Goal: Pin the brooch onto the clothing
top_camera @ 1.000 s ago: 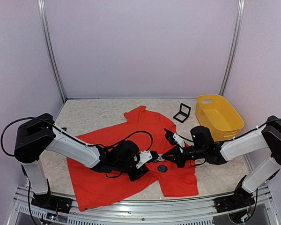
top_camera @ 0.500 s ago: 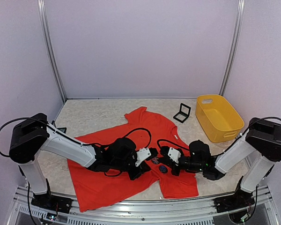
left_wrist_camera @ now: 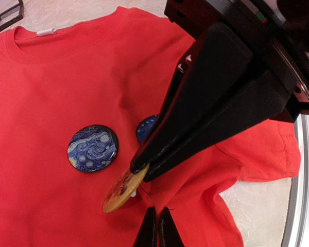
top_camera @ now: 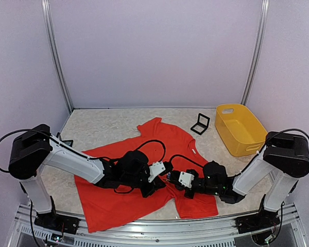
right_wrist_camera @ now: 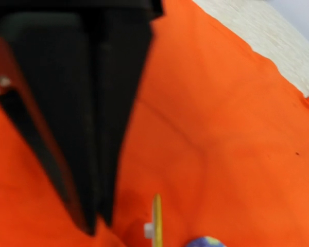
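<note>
The clothing (top_camera: 118,206), a red-orange T-shirt (left_wrist_camera: 51,77), lies spread on the table. In the left wrist view my right gripper (left_wrist_camera: 139,166) reaches in from the upper right, shut on the rim of a yellow brooch (left_wrist_camera: 119,194) tilted just above the fabric. My left gripper (left_wrist_camera: 157,210) is shut at the bottom edge, its tips pinching a fold of the shirt right below that brooch. From the right wrist the yellow brooch (right_wrist_camera: 156,221) shows edge-on with a white back piece. The left gripper's black fingers (right_wrist_camera: 92,128) fill the left of that view. From above, both grippers (top_camera: 167,174) meet at mid-shirt.
A blue swirl-patterned brooch (left_wrist_camera: 92,148) lies flat on the shirt, and a second blue one (left_wrist_camera: 146,128) is half hidden behind the right fingers. A yellow basket (top_camera: 240,128) stands at the back right, with a small black-framed box (top_camera: 200,123) beside it. Bare tabletop (left_wrist_camera: 257,206) shows past the shirt's hem.
My right arm has swung left and dropped low, carrying the yellow brooch down next to the left gripper. The left gripper has stayed in place on the shirt.
</note>
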Available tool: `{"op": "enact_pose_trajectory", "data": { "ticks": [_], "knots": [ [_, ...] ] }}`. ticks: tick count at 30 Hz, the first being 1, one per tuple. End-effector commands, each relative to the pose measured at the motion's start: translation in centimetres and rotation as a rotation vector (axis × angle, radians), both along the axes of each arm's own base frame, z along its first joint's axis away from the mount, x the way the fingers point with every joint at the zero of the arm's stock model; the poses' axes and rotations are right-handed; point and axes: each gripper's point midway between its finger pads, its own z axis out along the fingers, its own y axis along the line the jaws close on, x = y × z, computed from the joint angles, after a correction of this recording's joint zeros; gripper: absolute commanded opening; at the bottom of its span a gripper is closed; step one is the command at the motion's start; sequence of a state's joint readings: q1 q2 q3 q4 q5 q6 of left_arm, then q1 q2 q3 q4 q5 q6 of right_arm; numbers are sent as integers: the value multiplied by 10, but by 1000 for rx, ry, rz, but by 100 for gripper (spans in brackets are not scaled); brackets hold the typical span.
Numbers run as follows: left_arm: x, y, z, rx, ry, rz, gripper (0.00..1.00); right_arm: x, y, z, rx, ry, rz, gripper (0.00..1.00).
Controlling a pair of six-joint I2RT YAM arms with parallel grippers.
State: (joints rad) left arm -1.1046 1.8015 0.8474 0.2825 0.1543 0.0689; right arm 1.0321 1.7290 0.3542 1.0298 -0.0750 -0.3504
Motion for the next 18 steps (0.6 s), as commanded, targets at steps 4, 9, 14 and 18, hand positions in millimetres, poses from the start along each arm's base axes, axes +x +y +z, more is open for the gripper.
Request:
{"op": "enact_pose_trajectory", "data": {
  "ticks": [4, 9, 14, 18],
  "knots": [
    [1, -5, 27, -117, 4, 2, 0, -15, -1, 1, 36, 1, 22, 0],
    [1, -6, 26, -121, 13, 0, 0, -22, 4, 2, 45, 20, 53, 0],
    [0, -4, 23, -114, 14, 2, 0, -29, 9, 9, 71, 24, 88, 0],
    [1, 0, 20, -103, 11, 13, 0, -35, 10, 25, 135, 42, 108, 0]
  ]
}}
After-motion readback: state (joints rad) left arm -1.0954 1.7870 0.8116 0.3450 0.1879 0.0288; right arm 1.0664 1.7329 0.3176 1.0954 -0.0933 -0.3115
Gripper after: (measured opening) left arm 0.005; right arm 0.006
